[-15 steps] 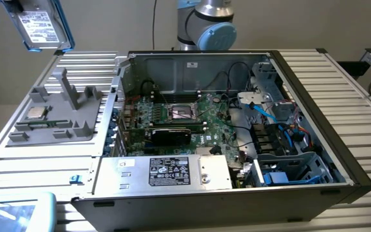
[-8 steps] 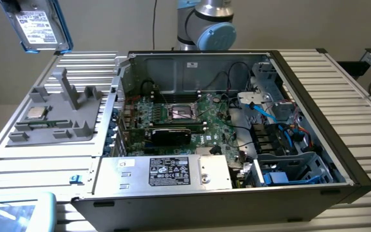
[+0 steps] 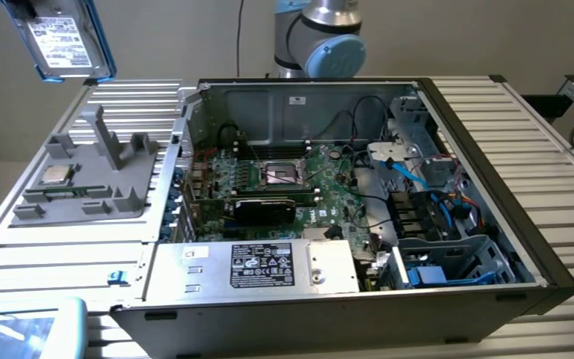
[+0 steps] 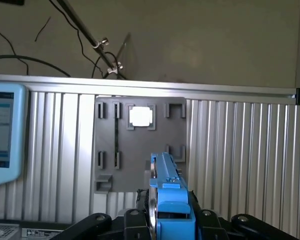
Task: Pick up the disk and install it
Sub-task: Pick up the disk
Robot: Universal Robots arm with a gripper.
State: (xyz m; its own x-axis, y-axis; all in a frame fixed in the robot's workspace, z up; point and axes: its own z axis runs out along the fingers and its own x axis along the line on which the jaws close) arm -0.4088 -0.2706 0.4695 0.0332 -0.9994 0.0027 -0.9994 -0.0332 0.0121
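Observation:
The disk (image 3: 63, 41), a silver drive with a white label in a bright blue carrier, hangs high in the air at the exterior view's upper left, above and behind the grey fixture tray (image 3: 87, 179). In the wrist view the disk (image 4: 167, 192) appears edge-on, and my gripper (image 4: 167, 222) is shut on it with black fingers (image 4: 202, 220) on both sides. Below it lies the grey fixture tray (image 4: 140, 145).
The open computer case (image 3: 526, 224) takes up the middle, with a blue-cabled drive bay (image 3: 447, 254) at its near right and a silver box (image 3: 257, 265) with a black label in front. A small silver CPU chip (image 3: 56, 176) sits on the tray. A light-blue framed screen (image 3: 18, 329) lies at the near left.

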